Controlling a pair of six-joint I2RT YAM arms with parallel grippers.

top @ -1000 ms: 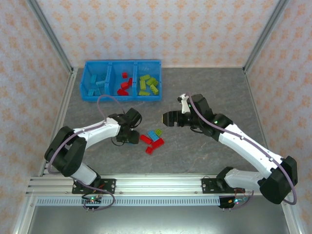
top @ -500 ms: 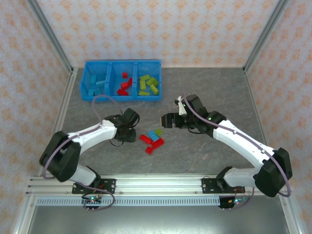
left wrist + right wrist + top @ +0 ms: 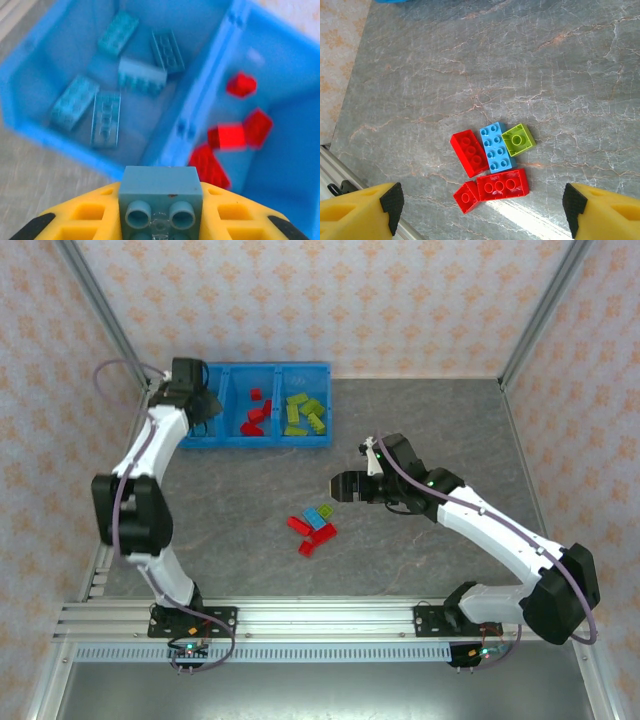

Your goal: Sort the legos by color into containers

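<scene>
The left gripper (image 3: 192,398) is hovering over the left compartment of the bright blue three-compartment plastic tray (image 3: 270,443), pinching a light blue studded plastic brick (image 3: 160,192) between its yellow fingers (image 3: 85,220). Other light blue bricks (image 3: 107,117) are lying in that compartment, red bricks (image 3: 232,137) in the middle one and lime green bricks (image 3: 305,412) in the right one. The right gripper (image 3: 338,486) is hanging wide open above the grey marbled table (image 3: 570,75), where a cluster of loose bricks is lying, each touching a neighbour: three red (image 3: 470,152), one light blue (image 3: 496,147) and one lime green (image 3: 518,139)
</scene>
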